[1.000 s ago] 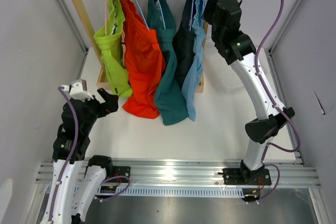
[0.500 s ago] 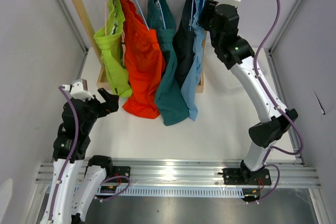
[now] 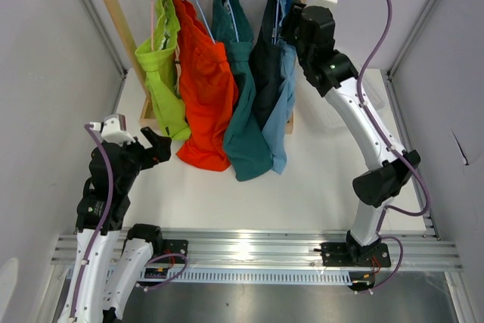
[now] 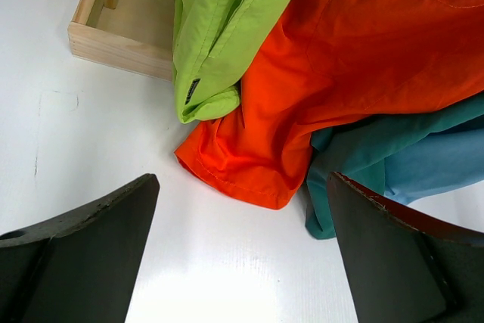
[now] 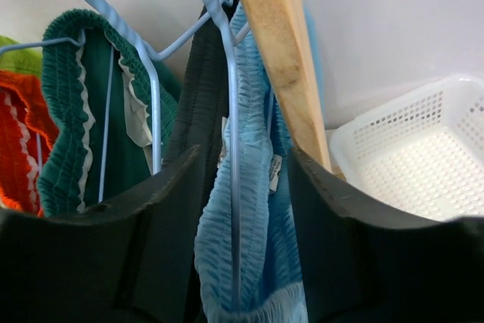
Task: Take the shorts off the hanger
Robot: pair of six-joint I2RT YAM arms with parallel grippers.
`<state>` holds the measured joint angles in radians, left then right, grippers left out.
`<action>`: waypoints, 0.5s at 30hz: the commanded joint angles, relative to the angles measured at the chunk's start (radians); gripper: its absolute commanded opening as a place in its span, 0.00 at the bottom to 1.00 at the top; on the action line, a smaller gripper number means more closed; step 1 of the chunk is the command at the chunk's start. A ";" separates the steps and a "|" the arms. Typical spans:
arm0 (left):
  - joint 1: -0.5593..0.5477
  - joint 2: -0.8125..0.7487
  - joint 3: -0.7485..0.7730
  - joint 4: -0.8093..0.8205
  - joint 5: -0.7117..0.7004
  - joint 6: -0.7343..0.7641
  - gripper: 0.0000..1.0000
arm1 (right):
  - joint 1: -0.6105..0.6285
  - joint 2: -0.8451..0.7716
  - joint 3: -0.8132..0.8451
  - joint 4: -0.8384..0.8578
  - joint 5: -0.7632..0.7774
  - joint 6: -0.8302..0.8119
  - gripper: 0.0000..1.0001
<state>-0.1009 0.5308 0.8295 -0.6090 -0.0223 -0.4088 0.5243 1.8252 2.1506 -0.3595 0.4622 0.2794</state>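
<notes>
Right wrist view: right tool [image 5: 243, 179] spread, straddling light blue shorts [image 5: 253, 247] on hanger [image 5: 231, 149], centre frame. Left wrist view: left tool [image 4: 242, 194] spread, empty, above surface [image 4: 91, 134].

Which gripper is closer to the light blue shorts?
Right. The right gripper straddles the waistband of the light blue shorts; the left gripper sits low, near the orange-red shorts.

No text is readable; the dark tag [image 4: 192, 90] on the lime green shorts [image 4: 219, 28] shows nothing legible.
</notes>
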 commanded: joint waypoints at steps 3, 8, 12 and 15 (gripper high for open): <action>-0.005 -0.003 -0.006 0.021 0.007 0.021 0.99 | -0.001 0.069 0.115 -0.021 -0.014 0.015 0.35; -0.005 0.001 -0.004 0.022 0.001 0.022 0.99 | -0.013 0.103 0.175 -0.067 -0.016 0.020 0.01; -0.003 0.005 0.002 0.018 -0.005 0.024 0.99 | -0.012 0.069 0.176 -0.076 -0.022 0.012 0.00; -0.003 -0.006 0.010 0.009 -0.019 0.027 0.99 | -0.010 0.024 0.178 -0.082 -0.040 -0.005 0.00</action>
<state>-0.1009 0.5301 0.8295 -0.6094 -0.0238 -0.4072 0.5156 1.9224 2.2803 -0.4370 0.4416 0.2932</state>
